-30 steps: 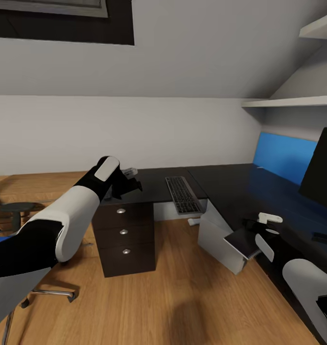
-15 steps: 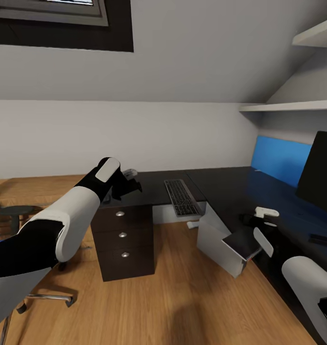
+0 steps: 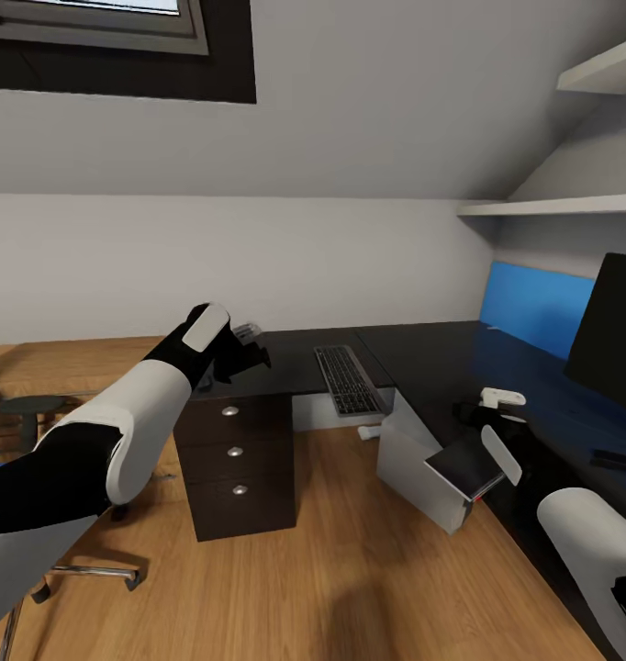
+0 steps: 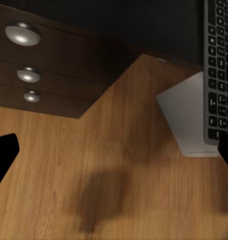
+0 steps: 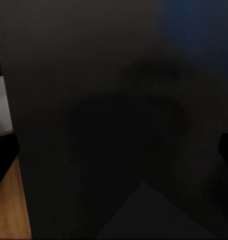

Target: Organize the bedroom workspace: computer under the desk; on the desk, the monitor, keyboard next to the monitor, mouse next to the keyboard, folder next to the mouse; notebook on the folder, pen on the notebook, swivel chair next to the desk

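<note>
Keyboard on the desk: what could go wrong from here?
The keyboard overhangs the desk front edge above the computer; a nudge might tip it off. The computer sits tilted, only partly under the desk, close to the right arm's path. The left hand hovers by the drawer corner and could clip it.

Wood-plank floor (image 3: 350, 551) across the lower frame; plain pale wall (image 3: 258, 257) through the middle; dark-framed window (image 3: 120, 46) at upper left; two white shelves (image 3: 570, 207) at upper right; blue wall panel (image 3: 533, 308) at right, below the lower shelf.
</note>
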Robot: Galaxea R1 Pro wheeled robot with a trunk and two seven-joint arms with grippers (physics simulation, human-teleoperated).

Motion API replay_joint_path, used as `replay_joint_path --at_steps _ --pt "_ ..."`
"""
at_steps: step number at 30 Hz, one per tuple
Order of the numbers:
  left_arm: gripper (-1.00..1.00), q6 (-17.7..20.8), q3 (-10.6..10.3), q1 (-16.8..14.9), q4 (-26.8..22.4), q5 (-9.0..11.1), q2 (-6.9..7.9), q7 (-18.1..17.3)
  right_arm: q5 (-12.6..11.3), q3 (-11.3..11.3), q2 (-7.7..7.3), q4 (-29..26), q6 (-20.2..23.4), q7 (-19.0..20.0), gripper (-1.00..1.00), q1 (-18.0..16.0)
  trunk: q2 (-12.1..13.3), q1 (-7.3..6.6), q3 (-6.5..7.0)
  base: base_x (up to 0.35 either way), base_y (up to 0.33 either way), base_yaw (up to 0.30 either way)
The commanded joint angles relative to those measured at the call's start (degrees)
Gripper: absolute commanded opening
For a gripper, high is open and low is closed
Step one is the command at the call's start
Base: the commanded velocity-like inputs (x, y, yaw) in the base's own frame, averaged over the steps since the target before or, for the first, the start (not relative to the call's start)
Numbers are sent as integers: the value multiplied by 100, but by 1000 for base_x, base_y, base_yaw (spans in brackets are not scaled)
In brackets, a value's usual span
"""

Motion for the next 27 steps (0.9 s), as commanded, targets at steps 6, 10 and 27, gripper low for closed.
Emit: replay_joint_path --at_steps 6,10,27 --pt "100 -596 -41 197 -56 69 5 12 -66 47 -7 -31 69 -56 100 -3 -3 -1 -6 0 0 0" --pt "100 -979 -41 444 -100 73 12 -11 -70 47 -9 -34 80 -56 100 -3 -3 -1 -6 0 0 0" --pt "100 -1716 -405 2594 -3200 -18 109 -143 -78 47 -7 -86 97 -45 100 -3 -3 -1 -6 0 0 0"
